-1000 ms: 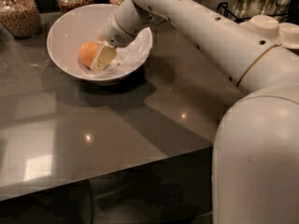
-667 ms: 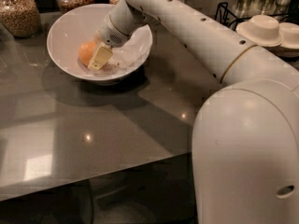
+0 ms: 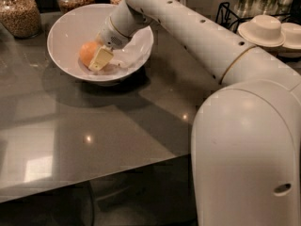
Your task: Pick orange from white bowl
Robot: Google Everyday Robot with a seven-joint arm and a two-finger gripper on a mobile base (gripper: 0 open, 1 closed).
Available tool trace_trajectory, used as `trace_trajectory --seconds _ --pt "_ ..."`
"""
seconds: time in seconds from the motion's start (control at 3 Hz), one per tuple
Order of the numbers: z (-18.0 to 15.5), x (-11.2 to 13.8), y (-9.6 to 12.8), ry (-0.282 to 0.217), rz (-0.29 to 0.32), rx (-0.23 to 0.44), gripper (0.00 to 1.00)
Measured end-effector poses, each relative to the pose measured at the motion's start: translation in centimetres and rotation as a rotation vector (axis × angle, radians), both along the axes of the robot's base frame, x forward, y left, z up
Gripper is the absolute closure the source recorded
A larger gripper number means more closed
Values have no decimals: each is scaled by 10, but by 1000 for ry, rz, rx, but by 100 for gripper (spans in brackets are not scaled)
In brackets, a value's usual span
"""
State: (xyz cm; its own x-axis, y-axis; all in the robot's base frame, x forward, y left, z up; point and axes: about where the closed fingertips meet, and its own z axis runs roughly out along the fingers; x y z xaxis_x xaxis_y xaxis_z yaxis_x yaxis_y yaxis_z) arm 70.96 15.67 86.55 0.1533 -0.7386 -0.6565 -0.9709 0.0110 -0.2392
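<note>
The orange point(image 3: 87, 52) lies inside the white bowl point(image 3: 70, 20), left of its middle, near the bottom. The bowl stands at the back left of the dark grey table point(image 3: 94, 126). My gripper point(image 3: 97, 58) reaches down into the bowl from the right and sits right against the orange's right side, covering part of it. The arm point(image 3: 188, 27) stretches from the lower right across the table to the bowl and hides part of the bowl's back right rim.
Glass jars point(image 3: 19, 11) of grains stand behind the bowl at the back left. A stack of small white plates and cups point(image 3: 263, 29) and a wire rack point(image 3: 225, 13) stand at the back right. The table's front edge point(image 3: 94, 182) runs across below.
The gripper has stayed at the orange in the bowl. The arm's large near body has shifted left and fills more of the right side of the view.
</note>
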Motion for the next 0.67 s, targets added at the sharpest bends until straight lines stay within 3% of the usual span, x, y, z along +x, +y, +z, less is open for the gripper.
trace_trajectory --seconds 0.33,0.67 --pt "-5 0 1 -4 4 -1 51" --pt "-6 0 3 -14 14 3 74"
